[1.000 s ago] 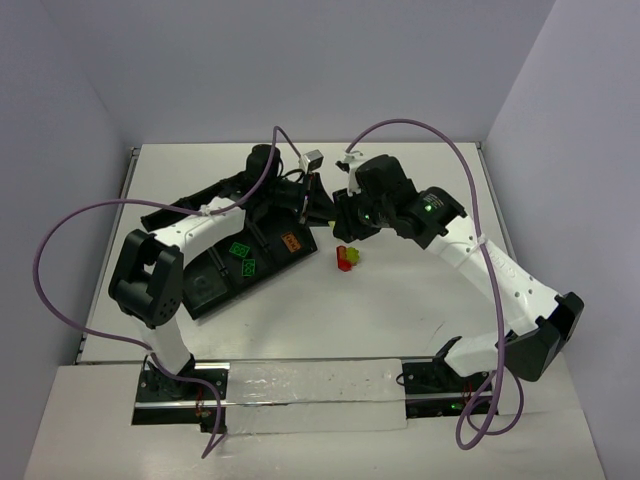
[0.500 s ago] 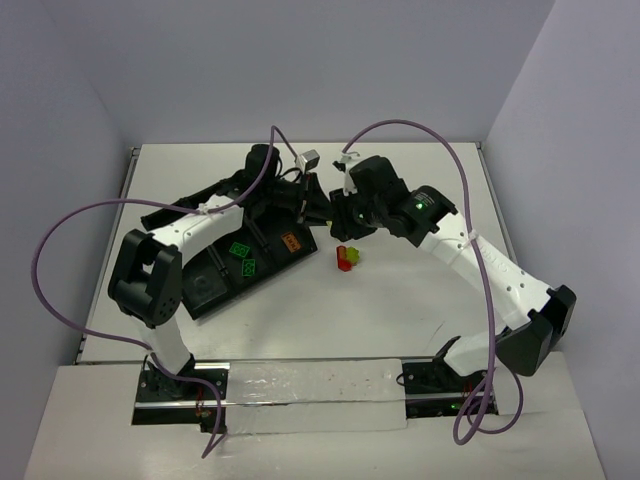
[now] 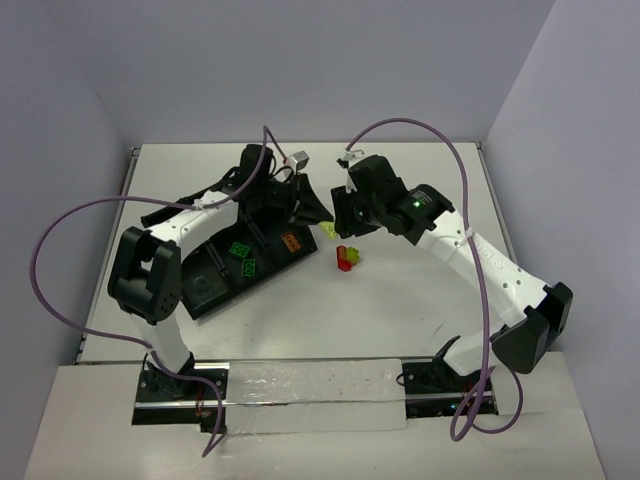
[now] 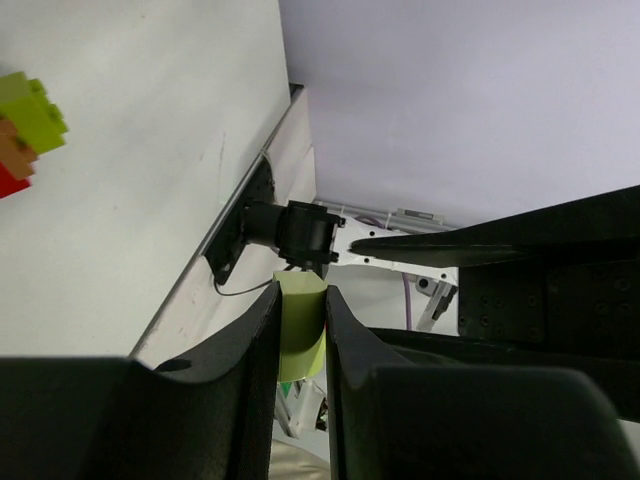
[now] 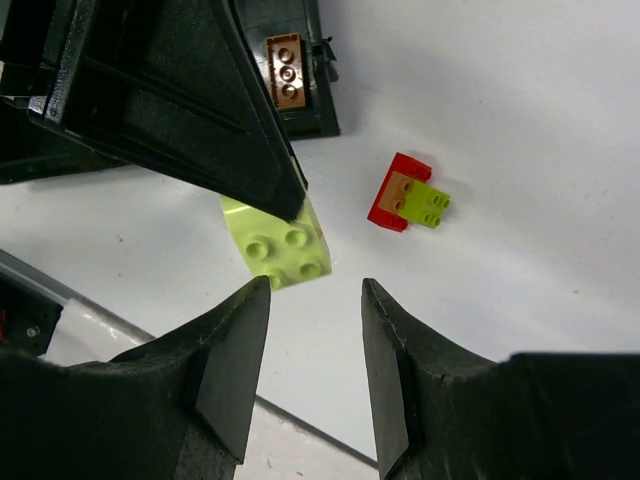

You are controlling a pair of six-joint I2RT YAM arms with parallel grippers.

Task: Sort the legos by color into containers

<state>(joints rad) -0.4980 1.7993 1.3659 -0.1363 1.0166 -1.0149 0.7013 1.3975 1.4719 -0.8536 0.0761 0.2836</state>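
My left gripper [image 3: 322, 222] is shut on a yellow-green lego [image 4: 300, 325] and holds it above the table just right of the black tray [image 3: 205, 290]. The lego also shows in the right wrist view [image 5: 278, 246] and the top view [image 3: 327, 229]. My right gripper [image 5: 315, 300] is open and empty, close beside the held lego. A cluster of red, orange and yellow-green legos [image 3: 347, 257] lies on the table; it also shows in the right wrist view [image 5: 408, 194] and the left wrist view [image 4: 25, 130]. The tray holds two green legos [image 3: 241, 257] and an orange lego [image 3: 292, 241], also in the right wrist view [image 5: 286, 70].
The tray lies at an angle on the left half of the white table [image 3: 420, 300]. Purple cables [image 3: 60, 235] loop over both arms. Grey walls stand close on both sides and behind.
My left gripper has drawn a little left with the yellow-green lego held. My right gripper has let go of it and stands open beside it. The cluster has not moved.
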